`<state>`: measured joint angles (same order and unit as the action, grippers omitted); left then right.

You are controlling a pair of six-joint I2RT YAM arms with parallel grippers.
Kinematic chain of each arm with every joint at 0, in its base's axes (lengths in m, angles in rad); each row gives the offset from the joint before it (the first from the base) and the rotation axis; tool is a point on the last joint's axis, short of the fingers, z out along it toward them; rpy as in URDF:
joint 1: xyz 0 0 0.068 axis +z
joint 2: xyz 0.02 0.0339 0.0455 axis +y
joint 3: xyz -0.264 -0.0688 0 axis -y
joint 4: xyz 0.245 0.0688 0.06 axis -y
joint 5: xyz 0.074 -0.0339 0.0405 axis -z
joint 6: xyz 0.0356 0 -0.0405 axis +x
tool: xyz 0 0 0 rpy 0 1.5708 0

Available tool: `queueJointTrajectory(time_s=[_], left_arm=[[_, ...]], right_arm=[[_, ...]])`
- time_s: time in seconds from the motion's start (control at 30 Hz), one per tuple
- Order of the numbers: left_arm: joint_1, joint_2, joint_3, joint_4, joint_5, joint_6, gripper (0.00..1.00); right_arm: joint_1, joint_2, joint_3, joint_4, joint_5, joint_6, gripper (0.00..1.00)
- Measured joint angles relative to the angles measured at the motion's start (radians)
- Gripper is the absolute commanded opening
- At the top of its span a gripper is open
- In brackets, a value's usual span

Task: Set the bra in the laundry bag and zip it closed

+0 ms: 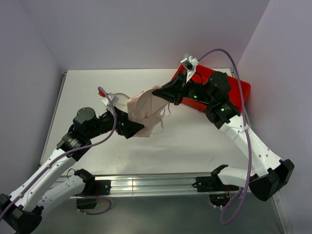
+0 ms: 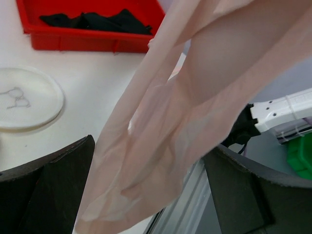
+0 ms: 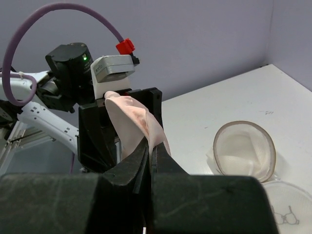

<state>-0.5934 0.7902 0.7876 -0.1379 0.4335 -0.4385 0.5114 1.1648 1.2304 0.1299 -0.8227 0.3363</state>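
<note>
The bra [image 1: 146, 109] is held up in the air, above the table [image 1: 195, 141]. One edge of it is pinched by the right gripper [image 3: 150, 141], whose fingers are shut tight on the cloth. The rest of the bra hangs down through the gap of the left gripper [image 2: 151, 161]. Those fingers are spread wide apart and nothing is gripped by them. It cannot be told if the cloth rubs on them.

The laundry bag [image 3: 243, 148] lies open on the table, past the right fingers and off to one side, lower down. A red tray [image 2: 92, 39] with dark clothes [image 2: 97, 20] in it is seen far beyond the left fingers.

The bra is probably to be carried to the bag next. The pinch should be kept tight only until the left fingers have closed on the bra, then let go. The left fingers should close on the bra first. Then it should be lowered right over the bag's open mouth, with the straps tucked in, away from the zip.
</note>
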Motion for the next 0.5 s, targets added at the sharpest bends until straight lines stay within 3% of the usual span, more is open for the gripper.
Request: queueJointTrajectory(time_s=[0.13, 0.17, 0.23, 0.3, 0.33, 0.37, 0.43, 0.5], left_arm=[[-0.005, 0.037, -0.004, 0.092, 0.031, -0.029, 0.89], [-0.006, 0.046, -0.004, 0.106, 0.034, -0.032, 0.76], [-0.009, 0.061, -0.004, 0.127, 0.037, -0.043, 0.65], [-0.009, 0.072, -0.008, 0.144, 0.036, -0.058, 0.42], [-0.009, 0.074, -0.012, 0.151, 0.037, -0.058, 0.24], [-0.009, 0.076, -0.015, 0.158, 0.036, -0.063, 0.15], [-0.01, 0.078, -0.016, 0.169, 0.033, -0.067, 0.0], [-0.011, 0.077, -0.016, 0.188, 0.031, -0.074, 0.0]], right_arm=[[0.0, -0.005, 0.0, 0.01, 0.002, 0.013, 0.0], [0.0, -0.006, 0.0, 0.013, 0.002, 0.014, 0.0], [-0.002, -0.011, 0.0, 0.02, 0.002, 0.016, 0.0], [-0.008, -0.02, -0.005, 0.038, 0.002, 0.018, 0.0], [-0.012, -0.029, -0.01, 0.045, 0.0, 0.02, 0.0], [-0.017, -0.037, -0.014, 0.051, -0.003, 0.023, 0.0], [-0.027, -0.053, -0.025, 0.069, -0.014, 0.027, 0.0], [-0.038, -0.066, -0.038, 0.086, -0.028, 0.031, 0.0]])
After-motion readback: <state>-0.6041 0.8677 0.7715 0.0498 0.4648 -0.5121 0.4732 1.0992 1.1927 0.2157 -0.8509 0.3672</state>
